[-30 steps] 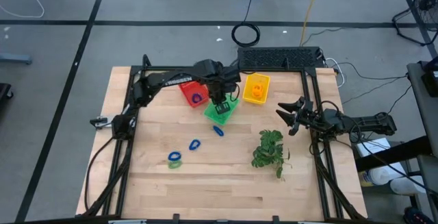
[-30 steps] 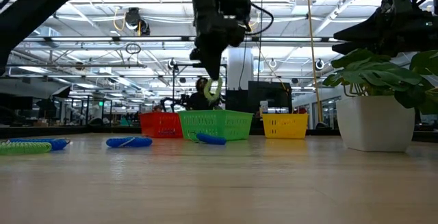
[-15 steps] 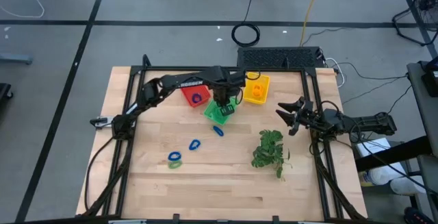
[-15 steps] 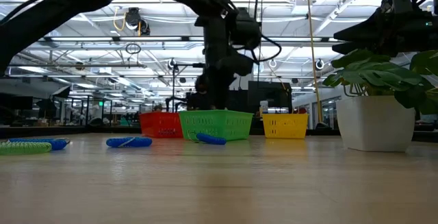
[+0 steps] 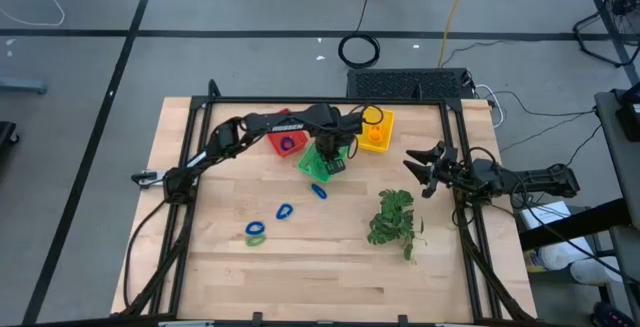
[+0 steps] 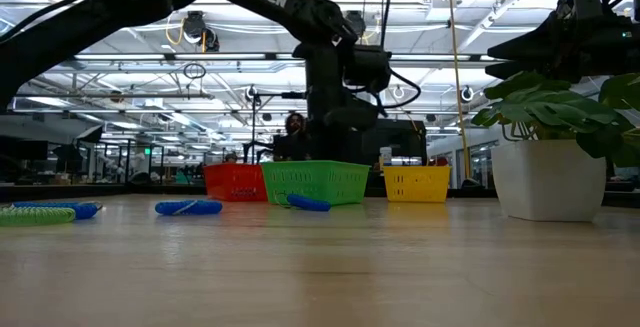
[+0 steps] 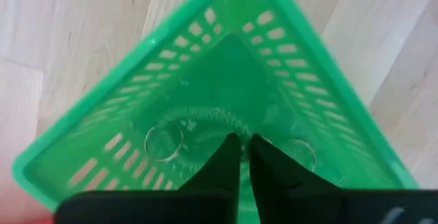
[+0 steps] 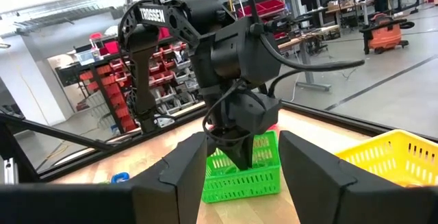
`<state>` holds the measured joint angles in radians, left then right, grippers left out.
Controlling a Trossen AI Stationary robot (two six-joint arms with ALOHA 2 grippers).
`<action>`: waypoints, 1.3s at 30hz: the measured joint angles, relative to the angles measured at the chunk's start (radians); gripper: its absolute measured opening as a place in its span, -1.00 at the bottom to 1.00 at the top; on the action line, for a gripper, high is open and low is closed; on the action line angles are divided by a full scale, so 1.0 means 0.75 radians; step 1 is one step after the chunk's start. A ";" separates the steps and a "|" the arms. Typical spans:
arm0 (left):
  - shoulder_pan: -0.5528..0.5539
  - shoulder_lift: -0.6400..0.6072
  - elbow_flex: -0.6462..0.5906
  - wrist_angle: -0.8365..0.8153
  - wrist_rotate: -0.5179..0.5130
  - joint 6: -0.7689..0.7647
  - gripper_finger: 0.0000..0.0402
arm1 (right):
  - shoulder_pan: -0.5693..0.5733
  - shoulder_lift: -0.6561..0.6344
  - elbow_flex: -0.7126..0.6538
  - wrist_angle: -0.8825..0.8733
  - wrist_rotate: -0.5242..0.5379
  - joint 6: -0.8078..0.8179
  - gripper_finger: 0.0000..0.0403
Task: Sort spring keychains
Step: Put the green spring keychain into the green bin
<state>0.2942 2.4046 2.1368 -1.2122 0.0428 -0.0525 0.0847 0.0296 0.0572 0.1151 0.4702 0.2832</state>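
Three mesh baskets stand in a row at the far side of the table. The red basket holds a blue-purple coil. The yellow basket holds an orange coil. The green basket sits between them, a little nearer; the left gripper reaches down into it.

The left wrist view alone shows the green basket's inside: a green coil lies on the floor with two metal rings, and the dark fingers are pressed together with only a thin slit between, their tips still around the coil and just starting to open.

The high view shows what remains on the table: a blue coil near the green basket, and further toward the front another blue coil and a blue and green pair. A plant stands to the right.

The low view shows the plant's white pot. The right gripper waits above the table's right edge, fingers spread and empty; its wrist view faces the left arm over the green basket
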 joint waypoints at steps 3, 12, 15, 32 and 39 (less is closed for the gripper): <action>0.000 0.000 0.000 0.009 0.000 -0.004 -0.74 | 0.000 0.000 0.000 0.000 0.000 0.000 -0.15; -0.008 0.000 0.000 0.002 -0.025 0.018 -0.39 | 0.000 0.000 0.000 0.000 0.000 0.000 -0.15; -0.008 0.000 0.000 0.002 -0.025 0.009 -0.18 | 0.000 0.000 0.000 0.000 0.000 0.000 -0.15; -0.012 -0.022 0.000 0.013 -0.029 0.047 0.72 | 0.000 0.000 0.000 0.000 0.000 0.000 -0.15; -0.015 -0.047 -0.001 -0.005 -0.078 0.068 0.67 | 0.000 0.000 0.000 0.000 0.000 0.000 -0.15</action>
<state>0.2832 2.3693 2.1365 -1.2160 -0.0155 -0.0011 0.0848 0.0293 0.0572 0.1154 0.4702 0.2832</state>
